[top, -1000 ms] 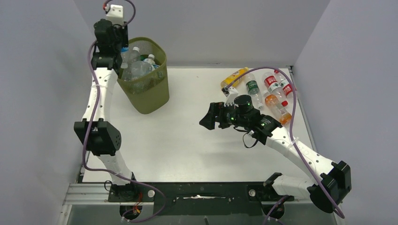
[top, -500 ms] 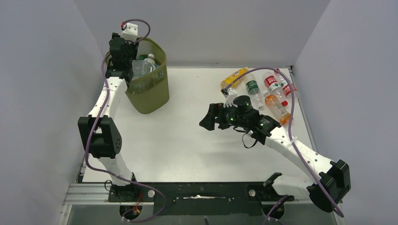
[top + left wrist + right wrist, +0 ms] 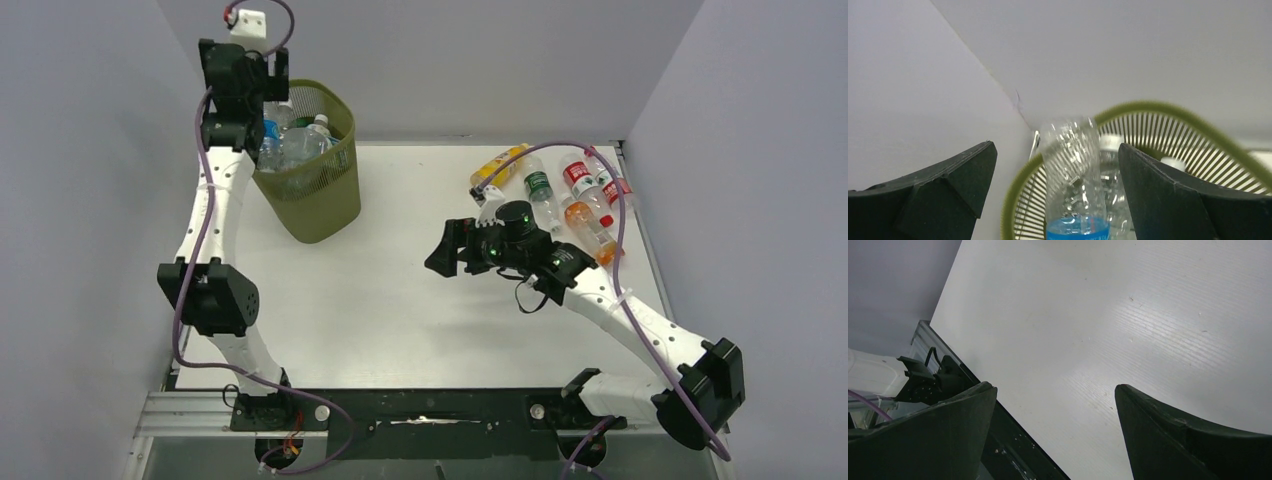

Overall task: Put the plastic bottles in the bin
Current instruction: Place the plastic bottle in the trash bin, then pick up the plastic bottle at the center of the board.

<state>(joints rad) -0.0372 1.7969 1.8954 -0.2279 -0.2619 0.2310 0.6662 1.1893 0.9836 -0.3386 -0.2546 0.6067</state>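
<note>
**bottle loose between the left fingers at the bin, five more lying on the desk**

left wrist view: the left hand (image 3: 1057, 146) is released, its dark fingers (image 3: 948, 185) spread wide. a clear blue-labelled bottle (image 3: 1071, 170) sits in the gap between them, with room on either side, touching neither finger. just behind it curves the olive ribbed rim of the bin (image 3: 1168, 112). white caps (image 3: 1111, 141) of other bottles show inside. two pale walls meet in a corner beyond.

right wrist view: the right hand (image 3: 1054, 387) is released too, fingers far apart and nothing between them. under it is bare white desk (image 3: 1098, 315), with a dark rail (image 3: 1013, 455) running along the desk's near edge.

top view: the bin stands at the far left of the desk, close to the left wall, and is heaped with clear bottles (image 3: 300, 140) up to its rim. the left arm reaches up along that wall, with its hand over the bin's left side. the right hand hangs over the middle of the desk, a little right of centre and well apart from the bin. five bottles lie in the far right corner:
- a yellow-orange bottle (image 3: 497, 165)
- a green-labelled bottle (image 3: 540, 190)
- two red-labelled bottles (image 3: 580, 178)
- an orange-filled bottle (image 3: 585, 228)

the right arm's wrist is just beside this group.
</note>
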